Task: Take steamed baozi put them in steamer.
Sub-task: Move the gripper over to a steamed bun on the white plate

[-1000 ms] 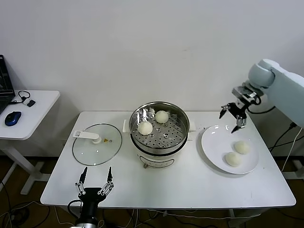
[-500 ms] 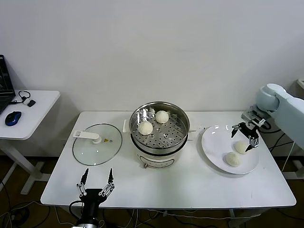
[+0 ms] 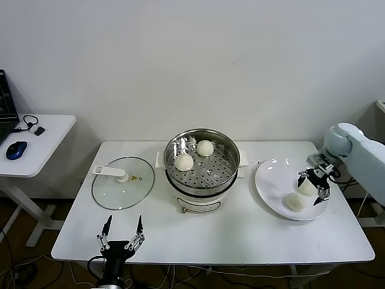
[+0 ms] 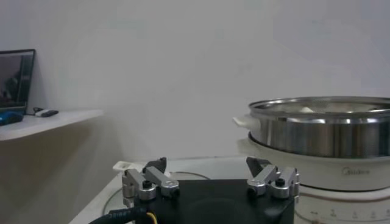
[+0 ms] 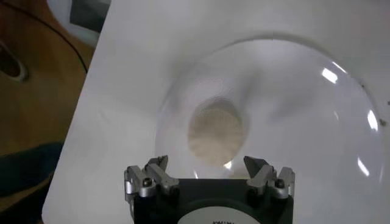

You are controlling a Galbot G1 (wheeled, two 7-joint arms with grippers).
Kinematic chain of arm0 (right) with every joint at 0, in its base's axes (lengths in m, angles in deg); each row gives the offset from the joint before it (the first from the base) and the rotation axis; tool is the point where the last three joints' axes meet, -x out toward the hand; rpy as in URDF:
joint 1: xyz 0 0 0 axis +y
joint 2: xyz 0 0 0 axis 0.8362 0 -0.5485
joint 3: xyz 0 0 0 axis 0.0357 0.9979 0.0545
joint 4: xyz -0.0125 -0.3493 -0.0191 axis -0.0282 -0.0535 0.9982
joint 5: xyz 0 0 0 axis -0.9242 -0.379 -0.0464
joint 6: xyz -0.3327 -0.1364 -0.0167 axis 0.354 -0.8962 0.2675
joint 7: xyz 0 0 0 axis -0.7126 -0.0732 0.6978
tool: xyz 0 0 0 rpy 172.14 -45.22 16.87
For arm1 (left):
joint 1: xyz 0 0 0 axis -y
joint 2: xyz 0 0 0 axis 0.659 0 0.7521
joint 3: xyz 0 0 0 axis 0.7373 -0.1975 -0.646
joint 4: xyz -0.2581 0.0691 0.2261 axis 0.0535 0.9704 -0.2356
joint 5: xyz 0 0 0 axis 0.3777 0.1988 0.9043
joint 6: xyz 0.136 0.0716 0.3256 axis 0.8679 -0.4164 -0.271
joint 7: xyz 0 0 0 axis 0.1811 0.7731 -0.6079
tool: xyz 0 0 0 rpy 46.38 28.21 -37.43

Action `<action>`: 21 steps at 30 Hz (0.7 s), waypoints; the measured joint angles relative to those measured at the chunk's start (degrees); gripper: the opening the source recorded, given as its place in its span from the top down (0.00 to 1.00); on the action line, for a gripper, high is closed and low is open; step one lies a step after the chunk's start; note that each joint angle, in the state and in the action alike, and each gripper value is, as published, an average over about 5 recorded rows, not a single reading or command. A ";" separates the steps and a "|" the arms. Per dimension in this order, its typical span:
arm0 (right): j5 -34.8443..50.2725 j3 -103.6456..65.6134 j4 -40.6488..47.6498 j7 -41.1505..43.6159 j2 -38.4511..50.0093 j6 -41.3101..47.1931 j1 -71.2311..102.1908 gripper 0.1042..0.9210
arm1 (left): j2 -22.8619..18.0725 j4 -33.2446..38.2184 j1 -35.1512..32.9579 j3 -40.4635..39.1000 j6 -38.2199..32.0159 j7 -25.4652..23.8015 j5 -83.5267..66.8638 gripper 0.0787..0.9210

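The right claw [image 3: 313, 183] hung spread wide over the white plate [image 3: 272, 180] near the desk's [image 3: 240, 235] right edge, its fingers on either side of one baozi [image 5: 214, 133]; whether they touched it could not be told. A second baozi [image 3: 295, 201] lay on the plate just beside it, toward the front edge. Two more baozi [image 3: 184, 162] sat on the perforated tray inside the steamer [image 3: 203, 170] at the desk's middle. The glass lid [image 3: 123, 182] lay flat near the left edge. The left claw [image 3: 122, 236] waited at the front edge, fingers apart.
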 measured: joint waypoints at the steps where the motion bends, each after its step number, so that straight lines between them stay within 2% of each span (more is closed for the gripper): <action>1: -0.16 -0.38 0.38 -0.13 -0.28 0.20 0.42 0.12 | 0.00 -0.03 -0.01 0.00 0.00 -0.01 -0.04 0.12; 21: -3.31 -5.59 5.04 -1.31 -5.24 1.31 4.29 0.12 | 0.01 -0.61 -0.14 0.24 -0.10 -0.07 -0.43 0.12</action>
